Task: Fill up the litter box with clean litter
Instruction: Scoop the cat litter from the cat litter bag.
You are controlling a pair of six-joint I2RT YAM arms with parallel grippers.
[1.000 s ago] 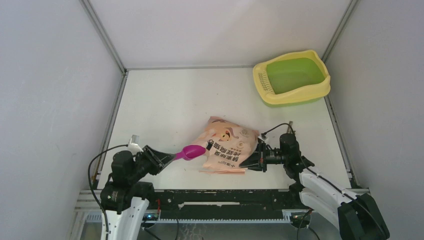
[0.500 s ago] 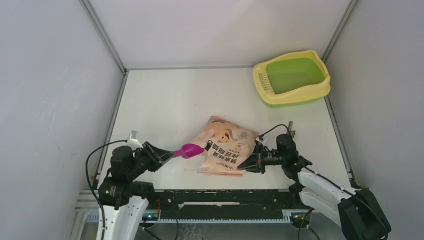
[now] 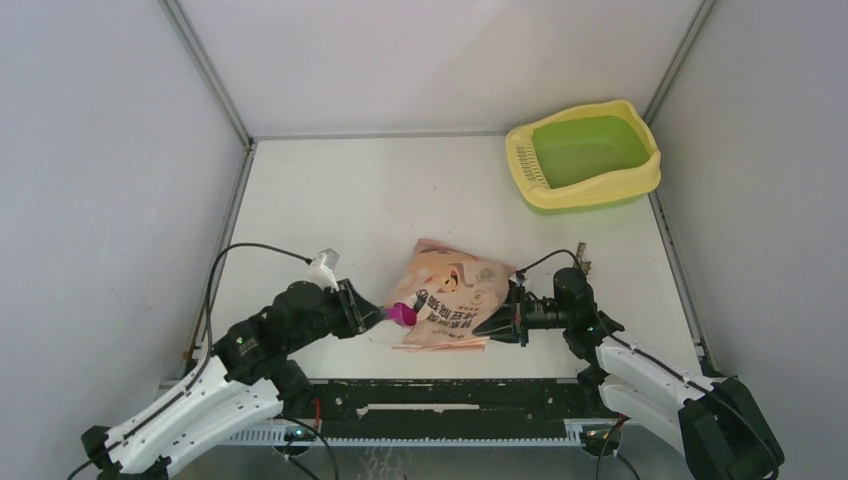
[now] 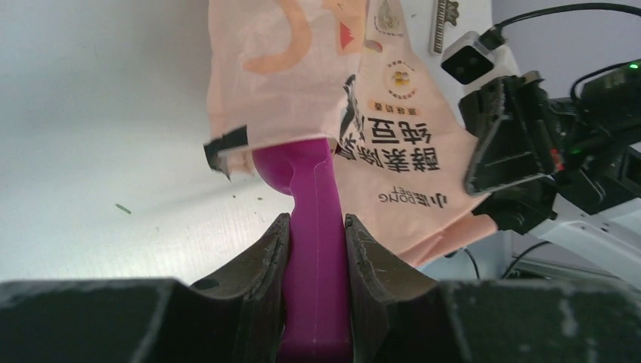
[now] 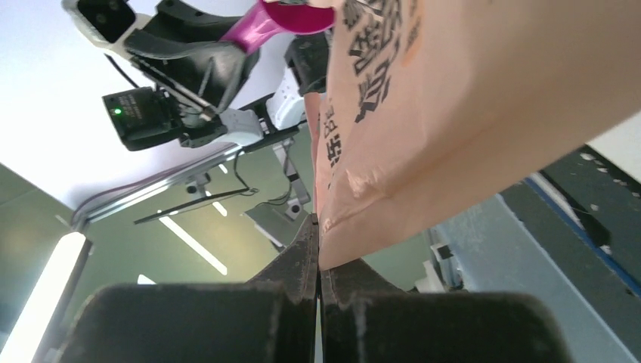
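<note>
The litter box (image 3: 584, 154), yellow rim and green basin, stands at the far right corner, far from both grippers. My left gripper (image 3: 372, 316) is shut on the magenta scoop (image 4: 314, 249). The scoop's bowl (image 3: 403, 314) is pushed into the torn opening of the peach-pink bag (image 3: 450, 293). My right gripper (image 3: 500, 325) is shut on the bag's right edge (image 5: 344, 242) and holds it up. A few dark litter specks (image 4: 123, 209) lie on the table near the bag's mouth. Litter inside the bag is hidden.
Grey walls close in the white table (image 3: 350, 200) on three sides. A black rail (image 3: 450, 395) runs along the near edge. Cables trail from both wrists.
My left arm has reached right. The scoop's bowl has gone from just outside the bag into its opening. The right gripper has stayed on the bag.
</note>
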